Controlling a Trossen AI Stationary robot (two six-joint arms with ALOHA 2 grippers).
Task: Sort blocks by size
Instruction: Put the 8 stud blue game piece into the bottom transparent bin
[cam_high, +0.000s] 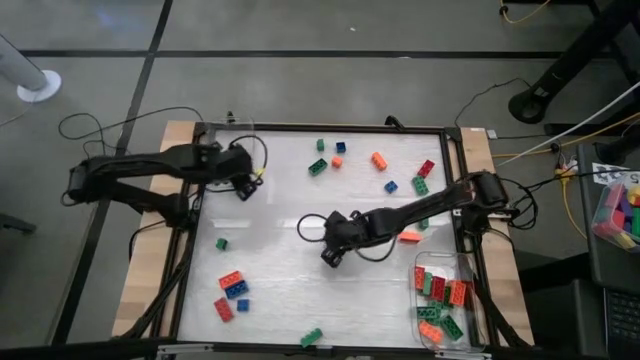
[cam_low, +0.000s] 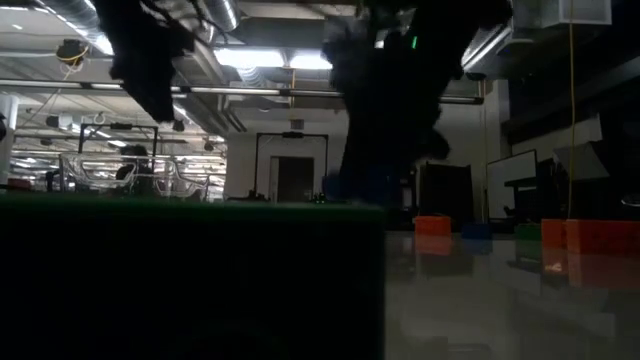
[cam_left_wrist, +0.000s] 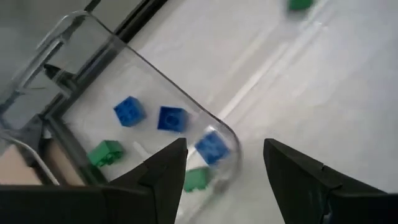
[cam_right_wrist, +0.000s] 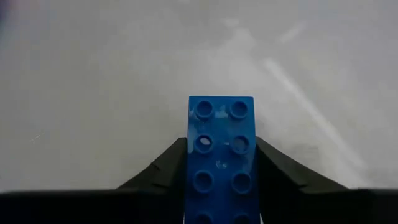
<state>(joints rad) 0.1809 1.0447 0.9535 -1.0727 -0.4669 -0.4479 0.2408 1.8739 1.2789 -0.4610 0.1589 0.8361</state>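
Near the middle of the bench (cam_high: 290, 290), the right gripper (cam_high: 330, 256) is clenched on a long blue block (cam_right_wrist: 221, 155); the right wrist view shows its two rows of studs running out between the dark fingers (cam_right_wrist: 163, 168), its near end cut off by the frame edge, and from above the arm hides the block entirely. At the far left corner the left gripper (cam_high: 243, 187) hangs with its fingers (cam_left_wrist: 166, 167) spread apart and nothing between them, over a clear container (cam_left_wrist: 233, 146) holding small blue blocks (cam_left_wrist: 171, 118) and green ones (cam_left_wrist: 104, 152); from above this container is barely distinguishable. A second clear bin (cam_high: 440, 262) at the near right corner holds red, green and orange blocks. Loose blocks (cam_high: 379, 160) lie scattered toward the far edge, and others (cam_high: 231, 280) toward the near left. The low view is mostly dark silhouettes; only an orange block (cam_low: 432, 226) and a few others show at its right.
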